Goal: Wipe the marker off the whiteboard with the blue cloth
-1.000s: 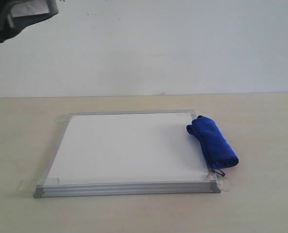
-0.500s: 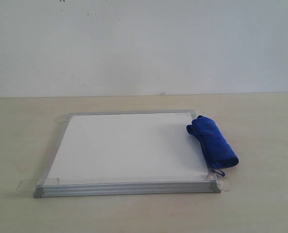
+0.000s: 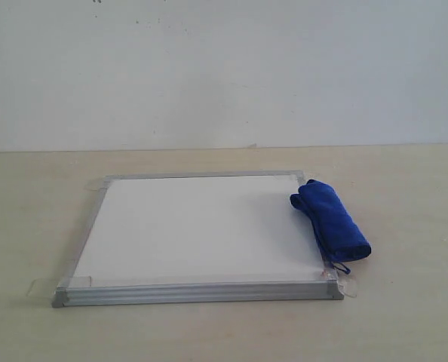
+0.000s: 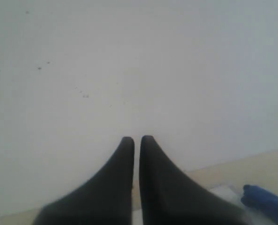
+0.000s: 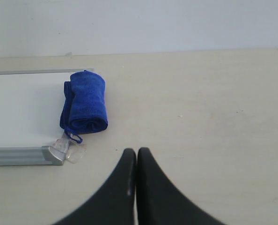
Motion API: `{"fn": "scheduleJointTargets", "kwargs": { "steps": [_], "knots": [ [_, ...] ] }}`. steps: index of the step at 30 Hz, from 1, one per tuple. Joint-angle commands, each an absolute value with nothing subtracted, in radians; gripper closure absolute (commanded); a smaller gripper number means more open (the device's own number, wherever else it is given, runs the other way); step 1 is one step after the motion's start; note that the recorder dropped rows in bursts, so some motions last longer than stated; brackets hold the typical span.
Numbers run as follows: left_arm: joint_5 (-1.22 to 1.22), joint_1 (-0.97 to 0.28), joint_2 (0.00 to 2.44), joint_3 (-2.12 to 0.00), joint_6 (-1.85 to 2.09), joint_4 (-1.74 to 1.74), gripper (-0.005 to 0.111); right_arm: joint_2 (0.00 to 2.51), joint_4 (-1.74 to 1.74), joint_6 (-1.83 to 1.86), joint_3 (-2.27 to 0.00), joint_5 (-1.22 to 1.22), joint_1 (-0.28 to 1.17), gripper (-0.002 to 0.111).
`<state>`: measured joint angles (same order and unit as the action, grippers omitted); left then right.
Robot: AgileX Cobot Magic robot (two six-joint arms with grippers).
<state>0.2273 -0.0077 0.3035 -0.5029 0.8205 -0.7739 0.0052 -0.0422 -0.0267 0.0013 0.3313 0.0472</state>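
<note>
The whiteboard (image 3: 197, 230) lies flat on the beige table, its white face bare; no marker lines show on it. The rolled blue cloth (image 3: 330, 221) rests along the board's right edge, its small loop at the near end. Neither gripper shows in the exterior view. In the left wrist view my left gripper (image 4: 136, 138) is shut and empty, raised and facing the white wall, with the blue cloth (image 4: 265, 201) at the frame's corner. In the right wrist view my right gripper (image 5: 136, 151) is shut and empty above bare table, apart from the blue cloth (image 5: 85, 101) and the whiteboard (image 5: 24, 105).
A white wall (image 3: 224, 72) stands behind the table. Clear tape tabs (image 3: 39, 287) hold the board's corners. Open beige tabletop (image 3: 412, 226) spreads right of the cloth and in front of the board.
A dark arm part seen at the exterior view's top left two seconds ago has left the frame. The board and the cloth have not moved.
</note>
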Motion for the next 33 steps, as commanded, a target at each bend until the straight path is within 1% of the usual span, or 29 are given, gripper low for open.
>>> {"fn": "scheduleJointTargets", "kwargs": {
  "steps": [1, 4, 10, 12, 14, 16, 19, 25, 28, 33],
  "knots": [
    [0.233, 0.063, 0.224, -0.382, 0.818, -0.767, 0.102, 0.000, -0.042, -0.023, 0.000, 0.323, 0.040, 0.108],
    [0.232, 0.071, 0.202, -0.334, 0.755, -0.774, 0.102, 0.000, -0.042, -0.023, 0.000, 0.323, 0.040, 0.108],
    [0.248, 0.071, 0.193, -0.292, 0.379, -0.831, 0.102, 0.000, -0.042, -0.023, 0.000, 0.323, 0.040, 0.108],
    [0.261, 0.071, 0.179, -0.289, 0.327, -0.820, 0.102, 0.000, -0.042, -0.023, 0.000, 0.323, 0.040, 0.108],
    [0.259, 0.071, 0.157, -0.280, 0.341, -0.739, 0.102, 0.000, -0.042, -0.023, 0.000, 0.323, 0.040, 0.108],
    [0.261, 0.071, 0.127, -0.261, 0.343, -0.571, 0.102, 0.000, -0.042, -0.023, 0.000, 0.323, 0.040, 0.108],
    [0.261, 0.071, 0.072, -0.192, 0.334, -0.411, 0.102, 0.000, -0.042, -0.023, 0.000, 0.323, 0.040, 0.108],
    [0.253, 0.071, 0.000, -0.049, 0.146, -0.194, 0.102, 0.000, -0.042, -0.023, 0.000, 0.323, 0.040, 0.108],
    [0.246, 0.071, 0.000, 0.000, 0.054, -0.129, 0.102, 0.000, -0.042, -0.023, 0.000, 0.323, 0.040, 0.108],
    [0.285, 0.071, 0.000, 0.000, 0.051, -0.108, 0.102, 0.000, -0.042, -0.023, 0.000, 0.323, 0.040, 0.108]
  ]
}}
